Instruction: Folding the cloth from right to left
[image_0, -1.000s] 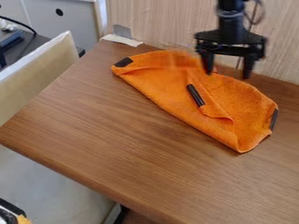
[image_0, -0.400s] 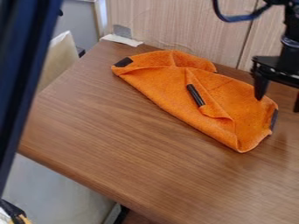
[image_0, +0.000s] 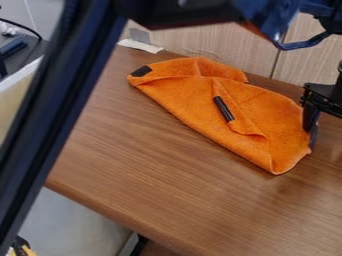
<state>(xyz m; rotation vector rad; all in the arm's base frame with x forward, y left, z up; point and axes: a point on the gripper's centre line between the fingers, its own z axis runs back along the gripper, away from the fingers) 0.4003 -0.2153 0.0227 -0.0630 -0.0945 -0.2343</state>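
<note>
One orange cloth (image_0: 200, 107), centre to right of frame, part-folded, on one table (image_0: 167, 170). One gripper (image_0: 322, 102), right edge by the cloth's right end; can't tell if claw is wide or narrow. Risk: a grab too near the rim slips off, or stacked layers drag the whole cloth. Dark patches: three (image_0: 224, 109).

- Seeing the cloth (image_0: 194, 102) lying on the table (image_0: 167, 190), near its back edge
- Seeing a tab (image_0: 224, 109) sitting on the cloth's middle
- Seeing the wall (image_0: 200, 42) standing behind both
- Finding a strip (image_0: 140, 46) lying behind the cloth's left end
- Seeing the arm (image_0: 53, 110) crossing before the table's left side
- Finding the gripper (image_0: 324, 100) hanging at the cloth's right end, contact unclear
</note>
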